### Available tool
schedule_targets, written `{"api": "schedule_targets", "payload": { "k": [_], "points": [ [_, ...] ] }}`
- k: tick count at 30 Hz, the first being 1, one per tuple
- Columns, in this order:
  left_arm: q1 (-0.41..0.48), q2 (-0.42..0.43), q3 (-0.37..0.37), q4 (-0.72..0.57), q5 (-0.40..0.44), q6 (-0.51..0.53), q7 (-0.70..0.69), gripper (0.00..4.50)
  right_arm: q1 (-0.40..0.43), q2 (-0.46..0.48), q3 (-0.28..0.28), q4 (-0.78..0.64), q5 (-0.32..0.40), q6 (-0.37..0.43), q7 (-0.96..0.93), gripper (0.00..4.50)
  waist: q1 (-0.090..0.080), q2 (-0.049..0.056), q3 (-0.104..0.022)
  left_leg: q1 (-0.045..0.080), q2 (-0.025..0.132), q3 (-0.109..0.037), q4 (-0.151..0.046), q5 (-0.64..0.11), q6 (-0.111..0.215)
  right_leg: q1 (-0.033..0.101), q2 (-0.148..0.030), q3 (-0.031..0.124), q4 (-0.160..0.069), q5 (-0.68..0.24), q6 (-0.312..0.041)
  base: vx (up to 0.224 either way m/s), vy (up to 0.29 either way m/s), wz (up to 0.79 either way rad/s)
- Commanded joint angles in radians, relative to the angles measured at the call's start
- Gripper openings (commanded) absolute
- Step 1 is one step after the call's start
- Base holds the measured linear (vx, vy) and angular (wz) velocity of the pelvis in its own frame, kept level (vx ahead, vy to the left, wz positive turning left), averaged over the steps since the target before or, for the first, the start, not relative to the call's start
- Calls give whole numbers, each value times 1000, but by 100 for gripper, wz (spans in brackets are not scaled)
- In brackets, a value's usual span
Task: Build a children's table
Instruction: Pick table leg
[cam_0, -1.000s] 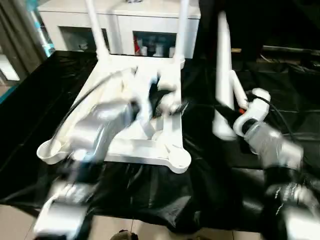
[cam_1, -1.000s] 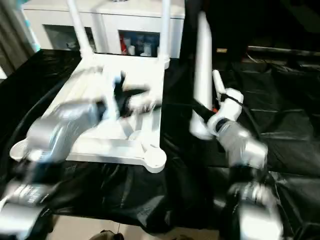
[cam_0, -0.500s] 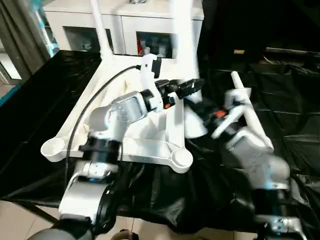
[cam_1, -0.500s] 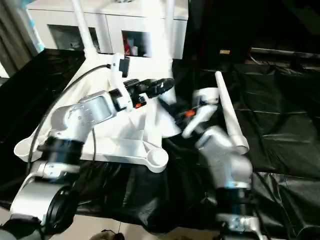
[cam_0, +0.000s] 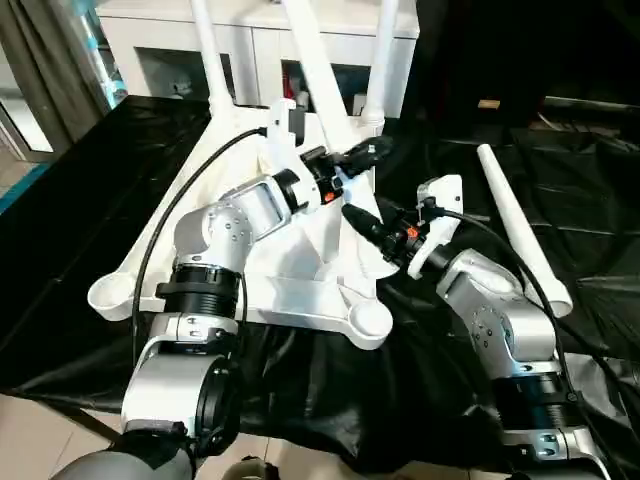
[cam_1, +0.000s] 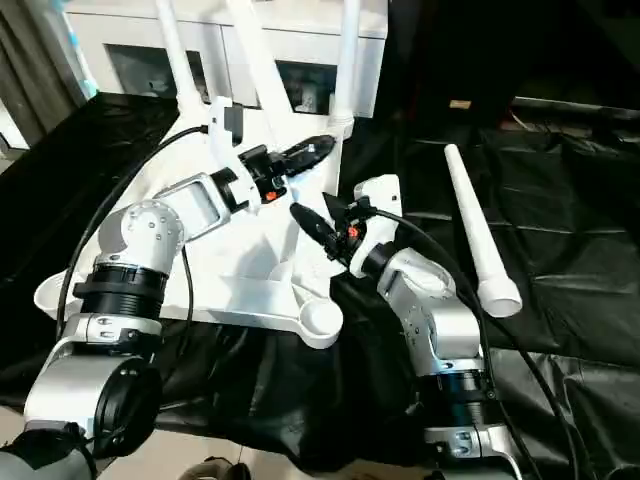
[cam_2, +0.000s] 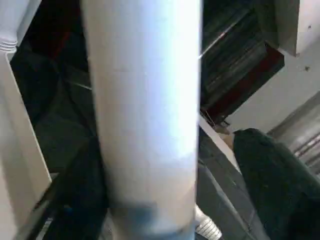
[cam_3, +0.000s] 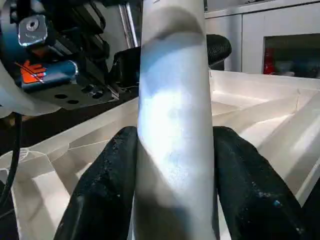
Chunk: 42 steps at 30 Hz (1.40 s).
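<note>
Two white legs (cam_0: 209, 50) stand upright in the far corner sockets of the tabletop (cam_0: 290, 270), which lies ribbed underside up on the black-covered surface (cam_0: 80, 190). A third leg (cam_0: 318, 75) leans tilted over the tabletop's right side, rising toward the white cabinet (cam_0: 250, 40) behind. The right hand (cam_0: 362, 222) is clamped around the lower part of that leg; its wrist view shows a black finger (cam_3: 105, 185) pressed on each side of the white tube (cam_3: 172, 130), with the ribs of the tabletop (cam_3: 260, 125) just behind. The left hand (cam_0: 362, 155) reaches across from the other side, its fingers either side of the same leg a little higher up. In its own wrist view the tube (cam_2: 145, 115) stands right in front, with a dark finger (cam_2: 82, 200) on each side of it, but whether the fingers actually press on the leg cannot be told. The two near corner sockets, one (cam_0: 105, 297) on the left and one (cam_0: 370, 322) on the right, hold no leg. A fourth leg (cam_0: 520, 225) lies flat on the black covering, well apart to the right of the tabletop, beside the right forearm (cam_0: 500, 320).
</note>
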Motion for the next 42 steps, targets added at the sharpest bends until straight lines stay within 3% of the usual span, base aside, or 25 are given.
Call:
{"api": "schedule_targets", "payload": {
  "k": [1, 8, 22, 29, 30, 31, 32, 36, 38, 42],
  "points": [
    [-16, -14, -11, -27, -24, 8, 3, 341, -23, -5, 12, 14, -16, 6, -24, 187, 1, -13, -83, 33, 52, -36, -64, -138, 53, 48, -63, 42, -69, -122, -227, 0, 0, 0],
    [-14, -26, -7, -26, -4, -8, 33, 294, -29, -2, 26, 19, -24, -5, -25, 187, -1, -12, -82, 33, 53, -37, -66, -155, 41, 47, -61, 42, -71, -140, -221, 0, 0, 0],
    [-9, -21, -12, -39, 2, -23, 56, 195, -47, 2, 35, 27, -25, -3, -30, 187, 0, -15, -82, 33, 53, -36, -65, -146, 47, 47, -62, 43, -71, -141, -217, 0, 0, 0],
    [-5, -18, -28, -44, -2, -24, 26, 188, -45, -9, 44, 17, -33, -6, -24, 187, 0, -15, -82, 33, 52, -36, -65, -145, 45, 47, -62, 43, -71, -142, -215, 0, 0, 0],
    [-5, -14, -33, -44, 0, -28, 15, 188, -48, -6, 35, 16, -8, 12, -8, 187, 0, -15, -81, 32, 52, -36, -65, -146, 46, 48, -62, 43, -71, -143, -214, 0, 0, 0],
    [-5, -14, -34, -44, 0, -29, 13, 188, -48, -6, 34, 16, -6, 13, -6, 243, 0, -15, -82, 33, 52, -36, -65, -146, 46, 48, -63, 43, -71, -143, -214, 0, 0, 0],
    [-5, -5, -46, -43, 5, -34, -12, 188, -51, -11, 25, 10, 20, 36, 15, 257, -1, -14, -81, 33, 52, -36, -65, -147, 47, 47, -62, 43, -72, -144, -215, 0, 0, 0],
    [-9, 59, -119, -48, 25, -40, -169, 187, -67, -69, -11, -32, 131, 154, 123, 291, 4, -13, -83, 36, 55, -36, -64, -132, 60, 48, -62, 44, -68, -135, -222, 0, 0, 0],
    [-19, 91, -146, -45, 24, -30, -246, 186, -72, -121, -7, -41, 163, 210, 193, 304, 3, -20, -82, 34, 53, -35, -65, -121, 62, 51, -60, 42, -65, -113, -230, 0, 0, 0],
    [-52, 150, -190, -34, 25, -24, -376, 186, -81, -238, 24, -50, 202, 311, 344, 334, 6, -21, -82, 33, 52, -33, -61, -118, 60, 53, -65, 44, -66, -125, -228, 0, 0, 0]
  ]
}}
